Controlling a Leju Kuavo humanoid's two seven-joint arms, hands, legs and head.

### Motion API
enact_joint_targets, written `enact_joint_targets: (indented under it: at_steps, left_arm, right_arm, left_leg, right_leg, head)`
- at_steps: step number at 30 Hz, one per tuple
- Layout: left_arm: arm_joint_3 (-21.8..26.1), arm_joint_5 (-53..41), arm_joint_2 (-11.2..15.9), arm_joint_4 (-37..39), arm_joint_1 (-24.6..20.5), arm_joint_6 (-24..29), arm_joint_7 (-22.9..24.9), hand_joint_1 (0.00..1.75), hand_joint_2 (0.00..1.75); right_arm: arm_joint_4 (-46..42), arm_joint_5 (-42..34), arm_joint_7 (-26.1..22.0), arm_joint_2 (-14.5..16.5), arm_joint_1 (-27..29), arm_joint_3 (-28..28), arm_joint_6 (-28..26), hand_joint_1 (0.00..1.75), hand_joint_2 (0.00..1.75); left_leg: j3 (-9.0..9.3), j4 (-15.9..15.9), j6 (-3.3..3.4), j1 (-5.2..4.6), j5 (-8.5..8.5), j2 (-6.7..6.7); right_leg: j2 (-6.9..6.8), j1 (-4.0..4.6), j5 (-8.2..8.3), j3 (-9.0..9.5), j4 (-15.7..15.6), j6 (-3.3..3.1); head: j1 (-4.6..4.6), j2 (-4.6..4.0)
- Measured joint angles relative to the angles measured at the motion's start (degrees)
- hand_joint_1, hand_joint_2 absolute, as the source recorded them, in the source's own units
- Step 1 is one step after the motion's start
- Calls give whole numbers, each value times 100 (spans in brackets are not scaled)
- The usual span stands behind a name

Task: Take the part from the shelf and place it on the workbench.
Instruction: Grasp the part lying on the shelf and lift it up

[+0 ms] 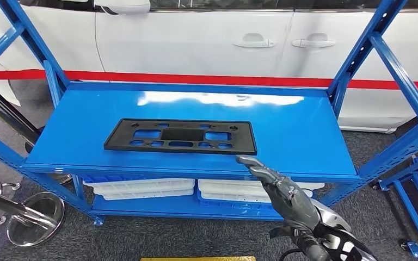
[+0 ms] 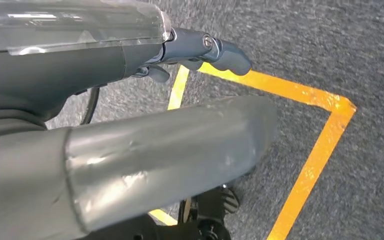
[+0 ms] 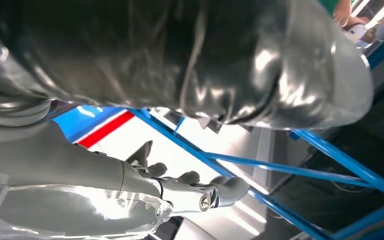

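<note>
The part (image 1: 180, 136) is a flat black plastic plate with several cut-outs, lying on the blue shelf's upper board (image 1: 299, 130), left of centre. My right hand (image 1: 283, 190) reaches up from below right, fingers stretched out and apart, tips just short of the part's front right corner, holding nothing. In the right wrist view that hand (image 3: 180, 192) is seen with fingers extended against the shelf frame. My left hand (image 2: 200, 47) hangs over the grey carpet, fingers loosely apart and holding nothing.
Blue uprights (image 1: 378, 65) and braces frame the shelf on both sides. White trays (image 1: 141, 188) lie on the lower board. A white car (image 1: 223, 38) stands behind a red barrier tape. A chrome stool base (image 1: 35, 217) is at left. Yellow floor tape (image 2: 310, 170) marks the carpet.
</note>
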Motion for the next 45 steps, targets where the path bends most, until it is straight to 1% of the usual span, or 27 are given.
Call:
enact_joint_targets:
  at_steps: [2, 4, 5, 6, 7, 9, 11, 13, 16, 17, 19, 21, 22, 23, 25, 26, 29, 31, 32, 34, 36, 37, 38, 40, 41, 43, 45]
  left_arm:
    - [0, -52, 5, 0, -20, -34, -4, 0, 0]
    - [0, -105, 21, 0, -36, -56, -6, 0, 0]
    - [-1, -133, 28, 0, -40, -68, -4, 0, 0]
    - [-3, -165, 36, 0, -45, -85, -2, 0, 0]
    - [-6, -195, 42, 0, -53, -103, 2, 0, 0]
    - [-14, -240, 48, 0, -74, -135, 12, 0, 0]
    - [-20, -260, 55, 0, -106, -148, 21, 0, 0]
    - [-21, -268, 65, 0, -122, -148, 31, 0, 0]
    - [-23, -274, 79, 0, -120, -150, 40, 0, 0]
    - [-23, -279, 85, 0, -119, -151, 42, 0, 0]
    - [-23, -293, 101, 0, -117, -152, 44, 0, 0]
    - [-23, -302, 117, 0, -104, -152, 46, 0, 0]
    - [-24, -308, 122, 0, -95, -154, 48, 0, 0]
    - [-25, -319, 128, 0, -89, -158, 50, 0, 0]
    - [-33, -368, 137, 1, -92, -179, 55, 0, 0]
    - [-39, -399, 142, 1, -104, -193, 60, 0, 0]
    - [-53, -478, 149, 2, -133, -222, 89, 0, 0]
    - [-57, -527, 149, 2, -134, -236, 102, 0, 0]
    - [-58, -550, 149, 2, -136, -241, 104, 0, 0]
    - [-60, -596, 150, 2, -146, -247, 107, 0, 0]
    - [-61, -654, 155, 2, -151, -250, 114, 0, 0]
    - [-62, -686, 161, 2, -152, -255, 121, 0, 0]
    - [-62, -720, 167, 2, -153, -260, 129, 0, 0]
    - [-64, -790, 161, 5, -157, -281, 143, 0, 0]
    - [-65, -821, 160, 8, -166, -294, 149, 0, 0]
    - [-67, -887, 151, 16, -181, -323, 155, 0, 0]
    - [-67, -942, 167, 17, -187, -339, 156, 0, 0]
  right_arm:
    - [190, 46, 323, 29, -68, 120, -82, 0, 0]
    - [536, 167, 618, 88, -200, 311, -217, 0, 87]
    - [744, 263, 753, 127, -305, 436, -288, 0, 131]
    - [974, 372, 883, 174, -439, 583, -368, 0, 175]
    - [1207, 483, 1011, 224, -599, 743, -452, 0, 175]
    - [1640, 637, 1166, 338, -917, 1047, -601, 0, 175]
    - [1969, 699, 1217, 457, -1160, 1277, -687, 0, 175]
    - [2190, 714, 1239, 554, -1321, 1434, -726, 0, 175]
    - [2376, 714, 1251, 628, -1472, 1582, -759, 0, 175]
    - [2422, 713, 1252, 647, -1511, 1622, -768, 0, 175]
    - [2505, 713, 1252, 682, -1557, 1697, -778, 0, 175]
    - [2581, 715, 1257, 696, -1564, 1748, -781, 0, 175]
    - [2613, 730, 1276, 703, -1572, 1768, -790, 0, 175]
    - [2649, 773, 1318, 718, -1593, 1796, -813, 0, 175]
    - [2756, 954, 1448, 784, -1696, 1887, -932, 0, 175]
    - [2837, 1102, 1521, 842, -1783, 1952, -1040, 0, 175]
    - [3120, 1733, 1697, 1066, -2062, 2155, -1553, 0, 175]
    - [3271, 2335, 1812, 1228, -2211, 2277, -2003, 0, 175]
    - [3338, 2672, 1884, 1304, -2279, 2346, -2227, 0, 175]
    - [3491, 3333, 2047, 1439, -2387, 2522, -2603, 0, 175]
    - [3711, 3883, 2214, 1542, -2433, 2742, -2826, 0, 175]
    - [3853, 4100, 2292, 1589, -2445, 2850, -2903, 0, 175]
    - [4012, 4273, 2355, 1642, -2459, 2943, -2979, 0, 175]
    - [4356, 4487, 2430, 1756, -2507, 3059, -3165, 0, 175]
    - [4540, 4569, 2457, 1814, -2542, 3091, -3279, 0, 175]
    - [4909, 4749, 2516, 1907, -2602, 3128, -3491, 0, 175]
    - [5241, 4928, 2570, 1992, -2640, 3140, -3627, 0, 175]
  left_leg:
    - [13, -23, 43, 28, 8, 12]
    - [13, -22, 60, 29, -8, 17]
    - [21, -20, 56, 30, -20, 19]
    - [36, -19, 48, 32, -34, 18]
    - [62, -18, 34, 36, -52, 17]
    - [125, -25, -7, 47, -92, 10]
    - [146, -33, -72, 50, -114, -6]
    - [146, -71, -153, 51, -107, -16]
    - [103, 52, -252, 61, -236, -9]
    - [-21, 317, -270, 63, -382, -6]
    - [-466, 1161, -295, 66, -735, -3]
    - [-820, 1714, -313, 65, -819, -2]
    - [-835, 1648, -313, 66, -678, -2]
    - [-730, 1344, -308, 66, -435, 0]
    - [-386, 494, -289, 60, 26, 10]
    - [-253, 192, -265, 54, 132, 9]
    - [-168, -6, -183, 49, 114, -5]
    - [-154, -23, -127, 70, 114, -3]
    - [-144, -31, -102, 80, 113, 1]
    - [-134, -32, -63, 79, 97, 8]
    - [-115, -31, -46, 71, 77, 5]
    - [-93, -31, -43, 66, 63, -3]
    - [-62, -33, -42, 56, 46, -12]
    - [3, -57, -50, 45, 16, -27]
    - [15, -70, -65, 50, 11, -32]
    - [7, -88, -118, 85, 7, -31]
    - [15, -100, -180, 83, -18, -23]
  right_leg:
    - [-13, -34, -285, -231, 482, 73]
    - [-33, -92, -626, -673, 1315, 144]
    - [-42, -123, -677, -848, 1606, 170]
    - [-51, -149, -606, -923, 1686, 188]
    - [-59, -171, -418, -870, 1509, 194]
    - [-65, -189, 53, -519, 703, 174]
    - [-63, -153, 253, -254, 100, 122]
    - [-60, -106, 227, -211, -35, 66]
    - [-68, -131, 234, -142, -144, -48]
    - [-74, -138, 234, -112, -174, -87]
    - [-86, -113, 215, -90, -180, -137]
    - [-85, -91, 192, -72, -178, -158]
    - [-80, -87, 177, -54, -175, -159]
    - [-72, -88, 158, -25, -173, -153]
    - [-51, -80, 111, 26, -161, -115]
    - [-38, -71, 94, 28, -147, -91]
    - [-16, -48, 83, -1, -135, -34]
    - [-21, -53, -30, -43, -14, 13]
    - [-29, -62, -171, -148, 218, 43]
    - [-49, -85, -541, -547, 1021, 93]
    - [-53, -97, -687, -903, 1658, 102]
    - [-53, -93, -580, -934, 1655, 85]
    - [-52, -83, -368, -845, 1406, 49]
    - [-49, -27, 120, -485, 554, -99]
    - [-49, 10, 269, -345, 215, -174]
    - [-46, 74, 329, -247, -49, -273]
    - [-55, 62, 326, -201, -151, -286]
  head:
    - [1, 1]
    - [2, 2]
    - [2, 2]
    - [2, 1]
    - [2, 1]
    - [2, 0]
    - [2, 0]
    - [1, 0]
    - [-1, 0]
    - [-1, 0]
    - [-1, 0]
    - [-1, 0]
    - [-1, 0]
    - [-1, 0]
    - [0, 0]
    - [0, 0]
    - [0, 0]
    - [2, 0]
    - [3, 0]
    - [2, 0]
    - [2, 0]
    - [2, 1]
    - [2, 1]
    - [-1, 1]
    - [-2, 0]
    - [-2, 0]
    - [1, 0]
